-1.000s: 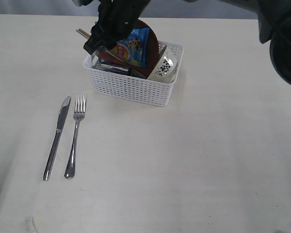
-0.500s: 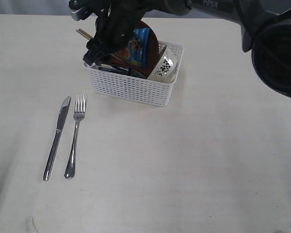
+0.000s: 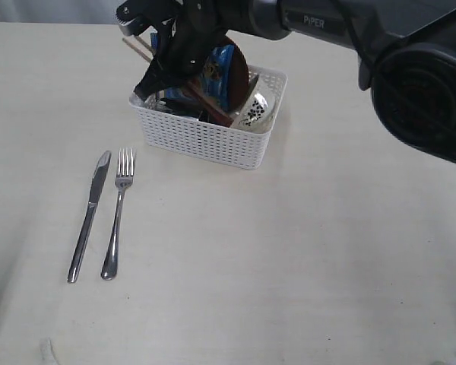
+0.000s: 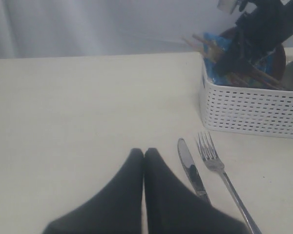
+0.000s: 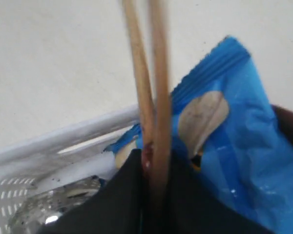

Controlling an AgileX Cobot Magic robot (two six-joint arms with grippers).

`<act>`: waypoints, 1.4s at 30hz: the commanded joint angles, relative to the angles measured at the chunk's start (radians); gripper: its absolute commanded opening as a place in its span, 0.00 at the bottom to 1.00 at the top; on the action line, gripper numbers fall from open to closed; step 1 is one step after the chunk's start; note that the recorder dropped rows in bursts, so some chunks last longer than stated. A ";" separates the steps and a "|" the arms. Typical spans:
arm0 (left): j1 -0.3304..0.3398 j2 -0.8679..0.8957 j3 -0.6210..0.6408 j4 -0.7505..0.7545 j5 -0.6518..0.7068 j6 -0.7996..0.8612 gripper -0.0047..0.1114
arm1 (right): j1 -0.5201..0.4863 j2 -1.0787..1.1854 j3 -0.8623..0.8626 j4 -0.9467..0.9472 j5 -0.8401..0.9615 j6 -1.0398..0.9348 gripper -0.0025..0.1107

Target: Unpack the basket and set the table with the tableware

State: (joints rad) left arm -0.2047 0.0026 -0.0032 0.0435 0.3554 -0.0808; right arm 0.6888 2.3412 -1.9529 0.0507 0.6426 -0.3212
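our right gripper (image 5: 154, 163) above the white basket (image 3: 205, 141), jaws pinched on two wooden chopsticks (image 5: 159, 73) beside the blue chips packet (image 5: 234, 122), our left gripper (image 4: 144, 153) closed on nothing, near knife (image 4: 190, 170) and fork (image 4: 219, 165) on the table (image 3: 327, 251)

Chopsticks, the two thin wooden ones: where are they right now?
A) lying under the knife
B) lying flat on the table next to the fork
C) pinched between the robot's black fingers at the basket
C: in the right wrist view the two thin wooden chopsticks run down between the closed black fingers of the right gripper, right by the white perforated plastic basket.
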 commanded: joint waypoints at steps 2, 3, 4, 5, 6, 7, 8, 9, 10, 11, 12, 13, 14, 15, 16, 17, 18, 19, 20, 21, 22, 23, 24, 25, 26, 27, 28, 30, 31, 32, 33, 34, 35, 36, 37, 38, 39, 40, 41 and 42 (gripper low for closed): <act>-0.005 -0.003 0.003 0.009 -0.011 -0.004 0.04 | 0.001 -0.003 -0.082 0.030 0.062 0.012 0.02; -0.005 -0.003 0.003 0.009 -0.011 -0.004 0.04 | 0.001 -0.007 -0.099 0.029 0.075 0.012 0.02; -0.005 -0.003 0.003 0.009 -0.011 -0.004 0.04 | 0.001 -0.009 -0.122 0.038 0.092 0.012 0.02; -0.005 -0.003 0.003 0.009 -0.011 -0.004 0.04 | 0.001 -0.016 -0.134 0.044 0.099 0.012 0.02; -0.005 -0.003 0.003 0.009 -0.011 -0.004 0.04 | 0.001 -0.021 -0.145 0.051 0.103 0.012 0.02; -0.005 -0.003 0.003 0.009 -0.011 -0.004 0.04 | 0.001 -0.030 -0.159 0.053 0.105 0.012 0.02; -0.005 -0.003 0.003 0.009 -0.011 -0.004 0.04 | 0.001 -0.035 -0.166 0.053 0.105 0.012 0.02; -0.005 -0.003 0.003 0.009 -0.011 -0.004 0.04 | 0.001 -0.043 -0.176 0.053 0.107 0.012 0.02; -0.005 -0.003 0.003 0.009 -0.011 -0.004 0.04 | 0.001 -0.047 -0.182 0.053 0.107 0.012 0.02; -0.005 -0.003 0.003 0.009 -0.011 -0.004 0.04 | 0.001 -0.052 -0.188 0.053 0.111 0.012 0.02; -0.005 -0.003 0.003 0.009 -0.011 -0.004 0.04 | 0.001 -0.056 -0.192 0.053 0.113 0.012 0.02; -0.005 -0.003 0.003 0.009 -0.011 -0.004 0.04 | 0.001 -0.059 -0.200 0.053 0.121 0.012 0.02; -0.005 -0.003 0.003 0.009 -0.011 -0.004 0.04 | 0.001 -0.064 -0.205 0.053 0.128 0.012 0.02; -0.005 -0.003 0.003 0.009 -0.011 -0.004 0.04 | 0.001 -0.066 -0.210 0.053 0.137 0.012 0.02; -0.005 -0.003 0.003 0.009 -0.011 -0.004 0.04 | 0.001 -0.073 -0.210 0.053 0.143 0.012 0.02; -0.005 -0.003 0.003 0.009 -0.011 -0.004 0.04 | 0.001 -0.079 -0.210 0.053 0.148 0.012 0.02; -0.005 -0.003 0.003 0.009 -0.011 -0.004 0.04 | 0.001 -0.084 -0.210 0.053 0.156 0.012 0.02; -0.005 -0.003 0.003 0.009 -0.011 -0.004 0.04 | 0.001 -0.086 -0.210 0.053 0.168 0.012 0.02; -0.005 -0.003 0.003 0.009 -0.011 -0.004 0.04 | 0.001 -0.089 -0.210 0.053 0.181 0.012 0.02; -0.005 -0.003 0.003 0.009 -0.011 -0.004 0.04 | 0.001 -0.089 -0.210 0.053 0.192 0.012 0.02; -0.005 -0.003 0.003 0.009 -0.011 -0.004 0.04 | 0.001 -0.089 -0.210 0.053 0.201 0.012 0.02; -0.005 -0.003 0.003 0.009 -0.011 -0.004 0.04 | 0.001 -0.091 -0.210 0.053 0.204 0.012 0.02; -0.005 -0.003 0.003 0.009 -0.011 -0.004 0.04 | 0.001 -0.095 -0.210 0.053 0.207 0.012 0.02; -0.005 -0.003 0.003 0.009 -0.011 -0.004 0.04 | 0.001 -0.101 -0.210 0.053 0.207 0.012 0.02; -0.005 -0.003 0.003 0.009 -0.011 -0.004 0.04 | 0.001 -0.107 -0.210 0.053 0.207 0.012 0.02; -0.005 -0.003 0.003 0.009 -0.011 -0.004 0.04 | 0.001 -0.118 -0.210 0.053 0.205 0.012 0.02; -0.005 -0.003 0.003 0.009 -0.011 -0.004 0.04 | 0.001 -0.129 -0.210 0.053 0.205 0.012 0.02; -0.005 -0.003 0.003 0.009 -0.011 -0.004 0.04 | 0.001 -0.155 -0.210 0.051 0.209 0.014 0.02; -0.005 -0.003 0.003 0.009 -0.011 -0.004 0.04 | 0.001 -0.170 -0.210 0.051 0.212 0.018 0.02; -0.005 -0.003 0.003 0.009 -0.011 -0.004 0.04 | 0.001 -0.187 -0.210 0.051 0.222 0.023 0.02; -0.005 -0.003 0.003 0.009 -0.011 -0.004 0.04 | 0.001 -0.200 -0.210 0.049 0.231 0.024 0.02; -0.005 -0.003 0.003 0.009 -0.011 -0.004 0.04 | 0.001 -0.216 -0.210 0.041 0.244 0.034 0.02; -0.005 -0.003 0.003 0.009 -0.011 -0.004 0.04 | 0.001 -0.231 -0.210 0.025 0.256 0.048 0.02; -0.005 -0.003 0.003 0.009 -0.011 -0.004 0.04 | 0.001 -0.247 -0.210 0.013 0.264 0.062 0.02; -0.005 -0.003 0.003 0.009 -0.011 -0.004 0.04 | 0.001 -0.261 -0.210 0.005 0.272 0.072 0.02; -0.005 -0.003 0.003 0.009 -0.011 -0.004 0.04 | 0.001 -0.273 -0.210 0.000 0.279 0.078 0.02; -0.005 -0.003 0.003 0.009 -0.011 -0.004 0.04 | 0.001 -0.283 -0.210 -0.004 0.289 0.083 0.02; -0.005 -0.003 0.003 0.009 -0.011 -0.004 0.04 | 0.001 -0.296 -0.210 -0.004 0.300 0.091 0.02; -0.005 -0.003 0.003 0.009 -0.011 -0.004 0.04 | -0.001 -0.305 -0.210 -0.009 0.316 0.101 0.02; -0.005 -0.003 0.003 0.009 -0.011 -0.004 0.04 | -0.001 -0.313 -0.210 -0.016 0.332 0.113 0.02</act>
State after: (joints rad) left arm -0.2047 0.0026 -0.0032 0.0435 0.3554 -0.0808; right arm 0.6911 2.0593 -2.1590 0.0583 0.9324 -0.2362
